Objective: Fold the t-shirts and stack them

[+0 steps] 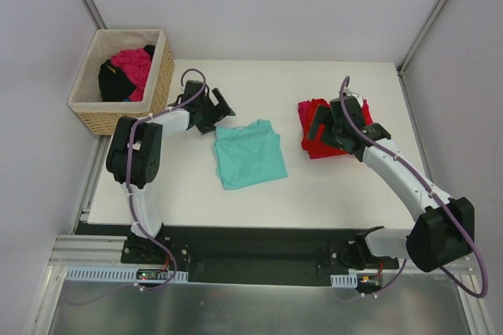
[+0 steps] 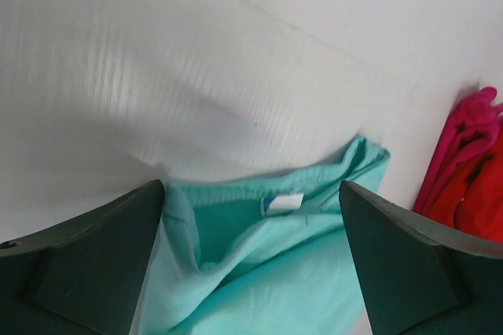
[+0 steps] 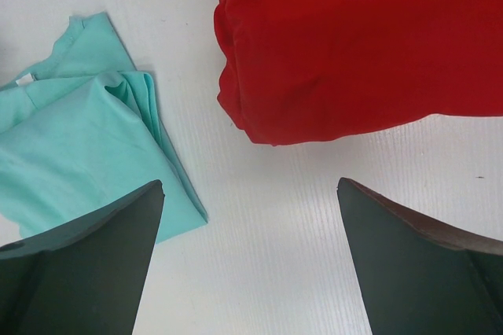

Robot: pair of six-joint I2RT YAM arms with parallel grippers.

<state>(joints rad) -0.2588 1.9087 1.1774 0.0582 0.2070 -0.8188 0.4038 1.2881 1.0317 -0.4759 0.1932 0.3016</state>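
Desk [image 1: 330,185] bears teal t-shirt [image 1: 250,154] and red t-shirt [image 1: 308,145]; only the top view shows the wicker basket [image 1: 85,75]; left hand [image 2: 251,187] and right hand [image 3: 250,185] gape empty.

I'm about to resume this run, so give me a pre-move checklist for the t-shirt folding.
1. Left tool open, empty: ok.
2. Right tool open, empty: ok.
3. Teal cloth t-shirt folded to a neat rectangle: not ok, edges uneven.
4. Teal t-shirt stacked on folded red cloth t-shirt: not ok, they lie apart.
5. Woven wicker basket emptied: not ok, pink cloth and black cloth inside.
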